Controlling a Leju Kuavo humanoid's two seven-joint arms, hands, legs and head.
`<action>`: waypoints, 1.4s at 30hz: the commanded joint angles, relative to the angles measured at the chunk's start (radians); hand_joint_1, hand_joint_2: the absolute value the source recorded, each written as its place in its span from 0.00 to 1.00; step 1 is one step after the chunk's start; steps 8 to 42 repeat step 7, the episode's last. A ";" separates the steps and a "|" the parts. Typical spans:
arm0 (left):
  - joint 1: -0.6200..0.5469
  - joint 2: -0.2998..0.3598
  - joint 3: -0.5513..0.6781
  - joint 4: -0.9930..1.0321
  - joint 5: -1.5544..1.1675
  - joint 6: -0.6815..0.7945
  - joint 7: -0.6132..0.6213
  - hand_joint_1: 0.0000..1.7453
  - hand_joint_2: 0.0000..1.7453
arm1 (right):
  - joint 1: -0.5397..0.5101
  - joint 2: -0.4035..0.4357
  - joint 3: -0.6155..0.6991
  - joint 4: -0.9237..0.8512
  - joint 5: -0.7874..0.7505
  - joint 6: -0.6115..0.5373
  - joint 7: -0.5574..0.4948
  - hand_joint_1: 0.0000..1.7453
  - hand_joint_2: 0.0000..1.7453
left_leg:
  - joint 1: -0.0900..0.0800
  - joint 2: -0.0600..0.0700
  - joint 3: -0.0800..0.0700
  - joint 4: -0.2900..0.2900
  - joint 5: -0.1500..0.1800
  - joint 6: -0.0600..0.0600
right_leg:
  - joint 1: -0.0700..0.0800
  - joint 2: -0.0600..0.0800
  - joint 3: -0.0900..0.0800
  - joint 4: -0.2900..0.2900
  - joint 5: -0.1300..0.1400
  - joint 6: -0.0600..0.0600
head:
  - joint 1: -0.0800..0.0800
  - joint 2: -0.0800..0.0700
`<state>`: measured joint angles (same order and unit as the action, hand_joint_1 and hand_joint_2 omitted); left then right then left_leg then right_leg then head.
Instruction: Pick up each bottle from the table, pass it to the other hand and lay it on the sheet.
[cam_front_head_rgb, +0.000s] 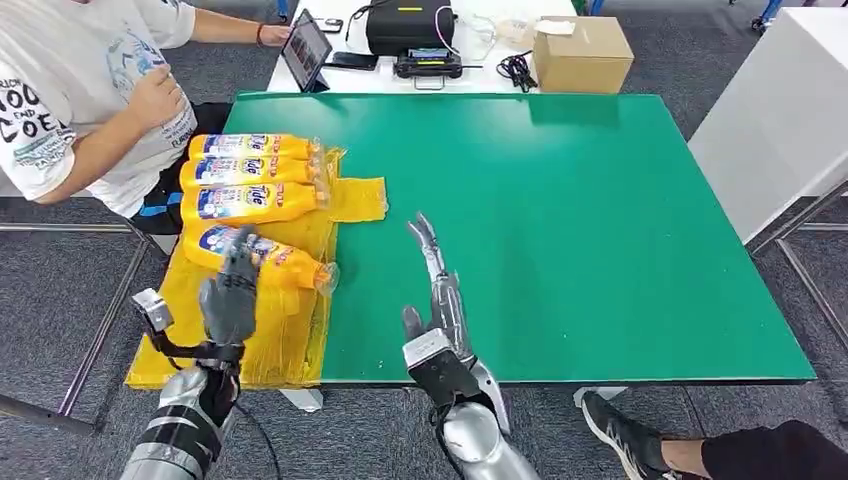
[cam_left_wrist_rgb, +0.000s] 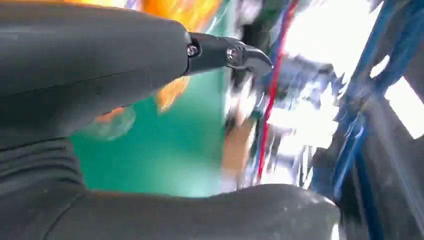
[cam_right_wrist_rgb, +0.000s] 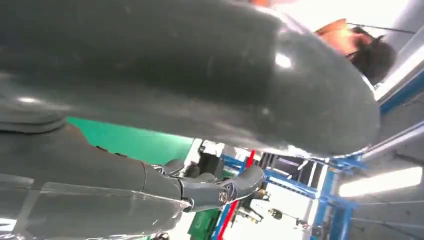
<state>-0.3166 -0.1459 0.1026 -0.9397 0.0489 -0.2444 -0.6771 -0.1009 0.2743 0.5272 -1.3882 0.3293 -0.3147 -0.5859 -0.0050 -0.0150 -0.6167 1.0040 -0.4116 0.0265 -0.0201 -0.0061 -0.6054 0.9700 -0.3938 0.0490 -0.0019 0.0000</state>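
Several yellow bottles with blue labels lie side by side on the yellow sheet (cam_front_head_rgb: 355, 198) at the table's left edge; the nearest bottle (cam_front_head_rgb: 285, 263) lies closest to me. My left hand (cam_front_head_rgb: 230, 295) hovers over that bottle's near end with fingers spread, holding nothing. In the left wrist view a dark finger (cam_left_wrist_rgb: 227, 53) stretches out over blurred orange bottles (cam_left_wrist_rgb: 172, 92). My right hand (cam_front_head_rgb: 437, 290) is raised over the green table (cam_front_head_rgb: 560, 220), fingers straight and empty. In the right wrist view its fingers (cam_right_wrist_rgb: 215, 187) hold nothing.
A person in a white shirt (cam_front_head_rgb: 70, 110) sits at the far left beside the sheet. Behind the green table stand a tablet (cam_front_head_rgb: 305, 48), a black device (cam_front_head_rgb: 405, 25), cables and a cardboard box (cam_front_head_rgb: 582, 55). A shoe (cam_front_head_rgb: 625, 430) shows under the table's near edge.
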 joint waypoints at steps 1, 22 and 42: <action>0.077 -0.086 -0.011 -0.312 0.023 0.079 -0.016 0.00 0.00 | -0.010 -0.035 -0.015 0.076 -0.017 -0.018 -0.003 0.00 0.00 | 0.002 0.000 0.002 0.000 -0.002 -0.001 | 0.002 0.000 0.004 -0.001 -0.002 -0.002 | 0.000 0.000; 0.104 -0.100 -0.039 -0.383 0.066 0.083 -0.016 0.00 1.00 | 0.001 -0.039 -0.022 0.073 -0.017 -0.031 -0.006 0.00 0.00 | 0.002 0.001 0.002 0.000 -0.003 -0.002 | 0.002 0.000 0.003 -0.001 -0.002 -0.002 | 0.000 0.000; 0.104 -0.100 -0.039 -0.383 0.066 0.083 -0.016 0.00 1.00 | 0.001 -0.039 -0.022 0.073 -0.017 -0.031 -0.006 0.00 0.00 | 0.002 0.001 0.002 0.000 -0.003 -0.002 | 0.002 0.000 0.003 -0.001 -0.002 -0.002 | 0.000 0.000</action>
